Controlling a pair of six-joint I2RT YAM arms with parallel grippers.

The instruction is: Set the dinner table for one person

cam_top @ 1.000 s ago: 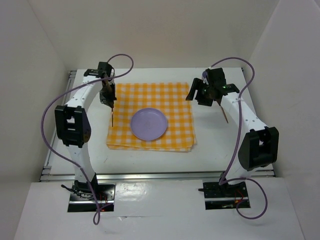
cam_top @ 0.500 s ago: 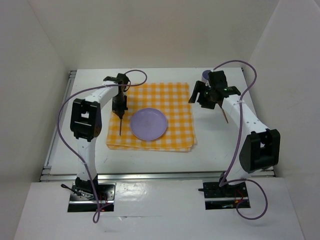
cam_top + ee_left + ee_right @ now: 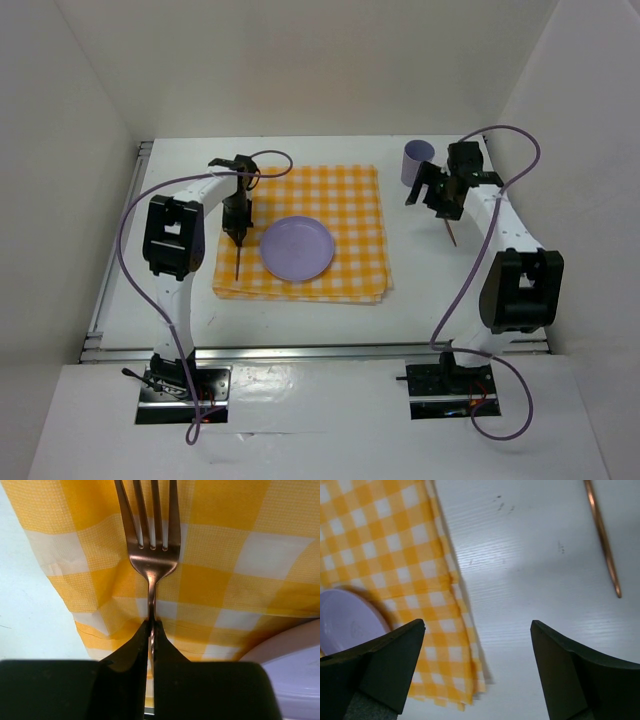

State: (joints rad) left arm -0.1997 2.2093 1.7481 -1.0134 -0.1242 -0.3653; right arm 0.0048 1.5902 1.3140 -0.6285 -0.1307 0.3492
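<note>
Lowering the thin copper-coloured metal fork, pinched by its handle in the left gripper, flat onto the yellow-and-white checked cloth beside the round lilac plate, in the middle of the large white silver-railed surface, seems best, while the right gripper stands wide, empty.

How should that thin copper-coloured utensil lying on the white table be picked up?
Probably from straight above, the right gripper closing across the narrow shaft of the thin copper-coloured utensil near its middle: it lies flat, so only its slim sides offer a hold.
</note>
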